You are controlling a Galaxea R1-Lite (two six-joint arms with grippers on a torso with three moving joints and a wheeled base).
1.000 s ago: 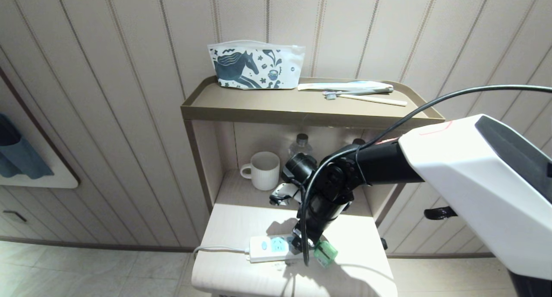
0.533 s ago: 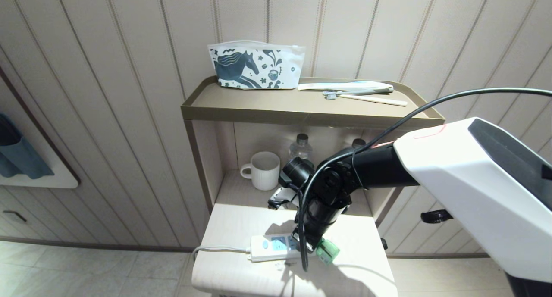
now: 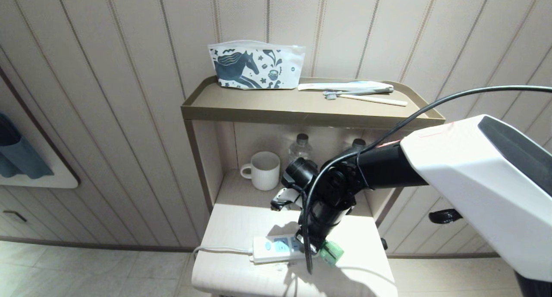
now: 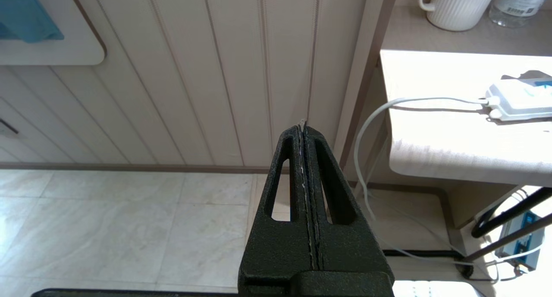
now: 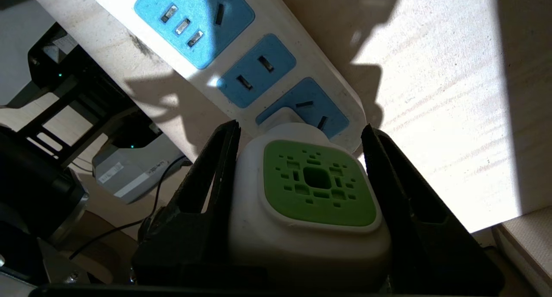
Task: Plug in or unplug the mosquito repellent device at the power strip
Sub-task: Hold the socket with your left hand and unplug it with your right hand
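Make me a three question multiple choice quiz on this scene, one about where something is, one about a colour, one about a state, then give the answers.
1. Where is the power strip?
A. top shelf
B. low front table
C. floor

2. What colour are its socket panels?
A. blue
B. red
C. grey

3. How is the right gripper?
A. wide open, empty
B. closed on the mosquito repellent device
C. holding the mug

Answers: B, it lies on the pale table in front of the shelf; A, the right wrist view shows blue panels; B, both fingers flank the white head.
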